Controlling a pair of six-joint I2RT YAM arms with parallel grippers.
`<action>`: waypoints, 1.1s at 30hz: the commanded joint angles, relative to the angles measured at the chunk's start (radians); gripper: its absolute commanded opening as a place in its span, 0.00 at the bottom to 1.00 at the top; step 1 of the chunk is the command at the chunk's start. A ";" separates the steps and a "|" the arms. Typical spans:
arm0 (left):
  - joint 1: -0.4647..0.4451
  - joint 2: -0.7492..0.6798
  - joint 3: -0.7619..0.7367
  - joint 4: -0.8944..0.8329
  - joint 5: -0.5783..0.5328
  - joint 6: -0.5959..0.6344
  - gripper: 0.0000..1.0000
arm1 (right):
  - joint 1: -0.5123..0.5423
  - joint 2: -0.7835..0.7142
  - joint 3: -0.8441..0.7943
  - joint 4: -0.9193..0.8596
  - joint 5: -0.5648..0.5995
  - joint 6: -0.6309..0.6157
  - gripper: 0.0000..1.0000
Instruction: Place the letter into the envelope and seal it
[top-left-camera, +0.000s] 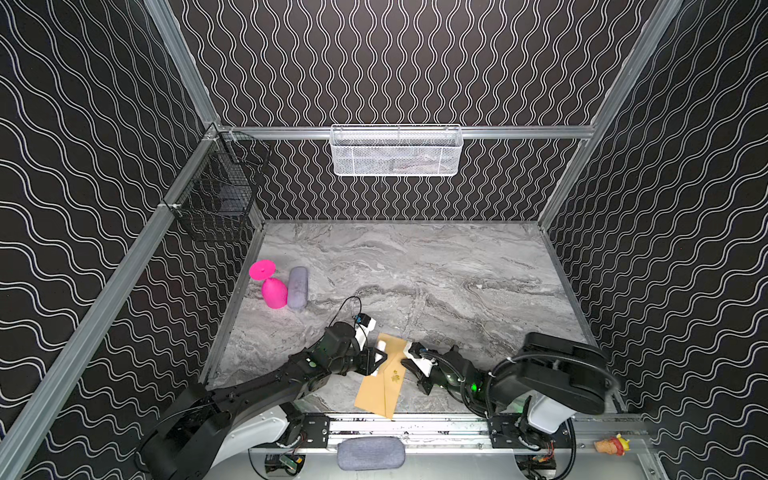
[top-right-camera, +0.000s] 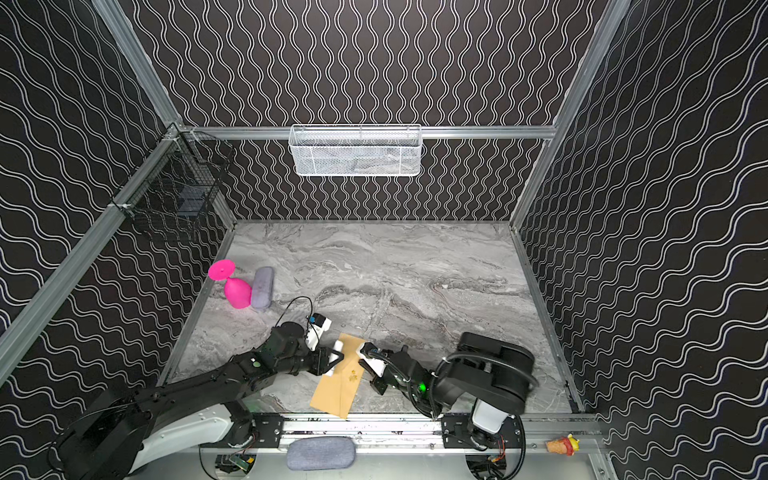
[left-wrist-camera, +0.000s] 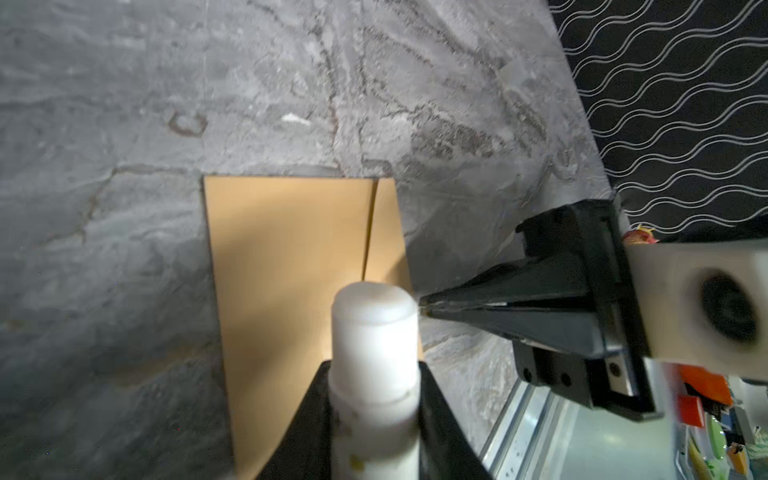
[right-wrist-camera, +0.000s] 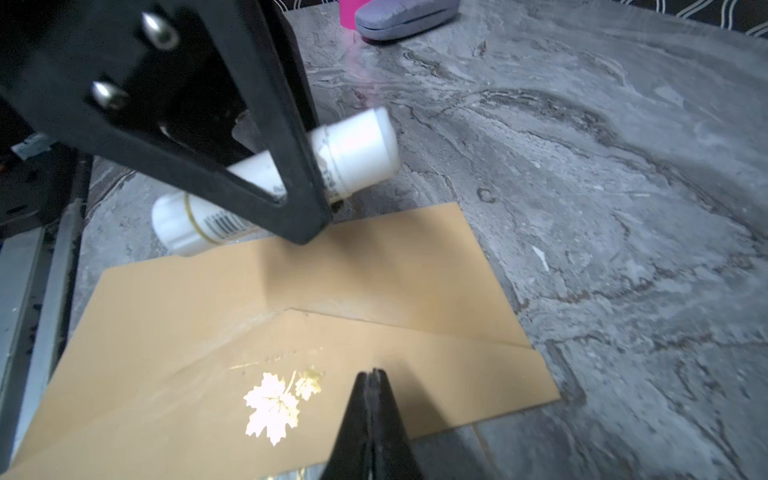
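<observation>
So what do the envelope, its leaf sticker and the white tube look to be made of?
The envelope: matte kraft-brown paper, going by its sharp creases and thin flap edge. The leaf sticker: likely metallic gold foil, since it glares brightly. The white tube: seemingly smooth, slightly glossy plastic, with a printed barcode label.

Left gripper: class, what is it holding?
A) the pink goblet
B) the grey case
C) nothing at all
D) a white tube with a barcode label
D: the left gripper is clamped around the white tube, which lies across the far edge of the envelope in the right wrist view.
</observation>
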 joint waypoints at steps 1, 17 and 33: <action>0.000 0.029 0.009 -0.018 -0.025 -0.007 0.00 | 0.012 0.074 0.012 0.299 -0.024 -0.068 0.03; 0.022 0.246 0.006 0.078 -0.006 -0.073 0.00 | -0.102 0.268 0.057 0.179 0.045 0.134 0.00; 0.043 0.239 0.017 0.068 0.024 -0.051 0.00 | -0.303 0.118 -0.016 0.151 0.001 0.186 0.00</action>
